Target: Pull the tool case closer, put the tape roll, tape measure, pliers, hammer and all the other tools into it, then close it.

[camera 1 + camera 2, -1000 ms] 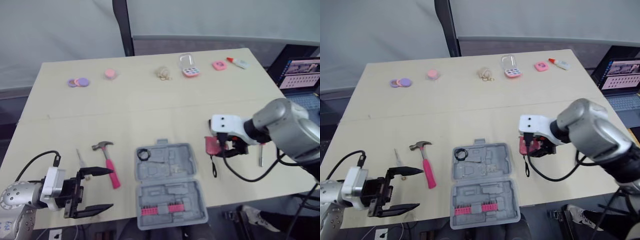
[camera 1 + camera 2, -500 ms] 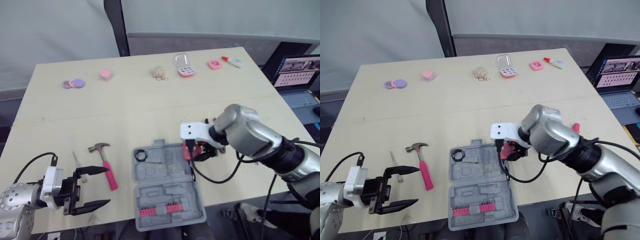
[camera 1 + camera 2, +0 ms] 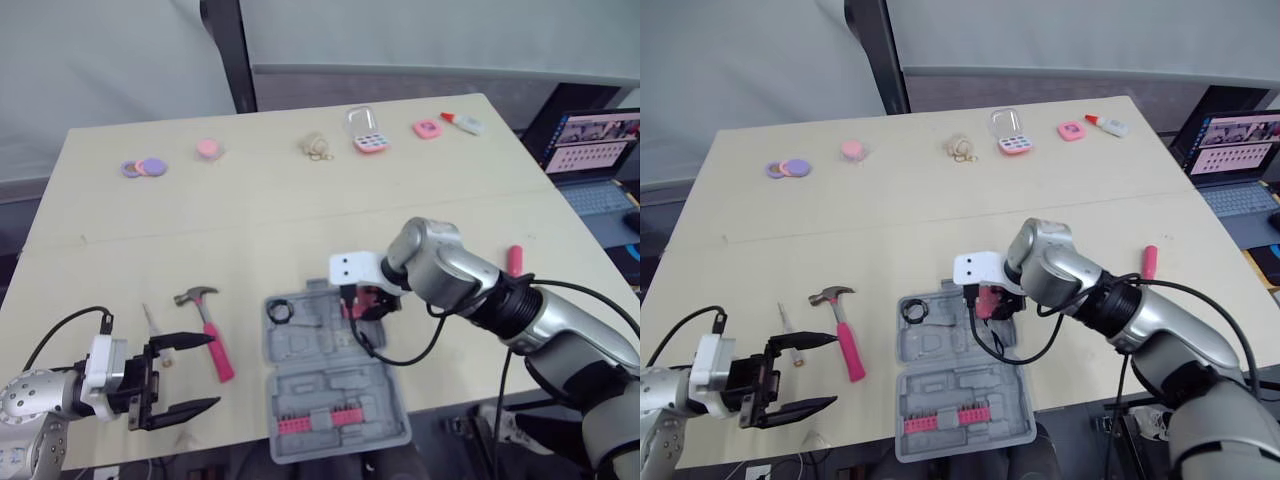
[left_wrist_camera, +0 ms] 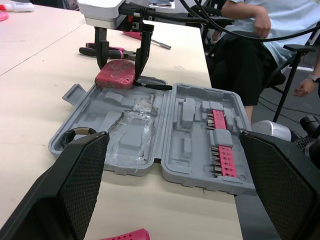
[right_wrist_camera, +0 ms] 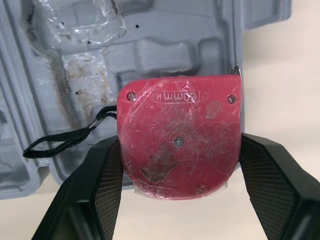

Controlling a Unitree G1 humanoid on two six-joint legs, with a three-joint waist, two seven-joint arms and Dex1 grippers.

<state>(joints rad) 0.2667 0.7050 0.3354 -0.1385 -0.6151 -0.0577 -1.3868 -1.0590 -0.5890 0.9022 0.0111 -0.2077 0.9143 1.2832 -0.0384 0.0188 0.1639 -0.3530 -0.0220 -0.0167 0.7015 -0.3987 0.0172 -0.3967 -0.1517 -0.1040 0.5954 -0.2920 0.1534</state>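
The right jaws, clamped on the red square tape measure, hold it straddling the right rim of the open grey plastic tool case, likely needing an inward shift before release, while the left jaws hang apart

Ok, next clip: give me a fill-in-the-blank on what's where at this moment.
1. The right claw is shut on the pink ____.
2. The grey tool case lies ____ on the table.
3. The open left claw holds ____.
4. The pink-handled ____ lies on the table, left of the case.
Missing: tape measure; open; nothing; hammer.
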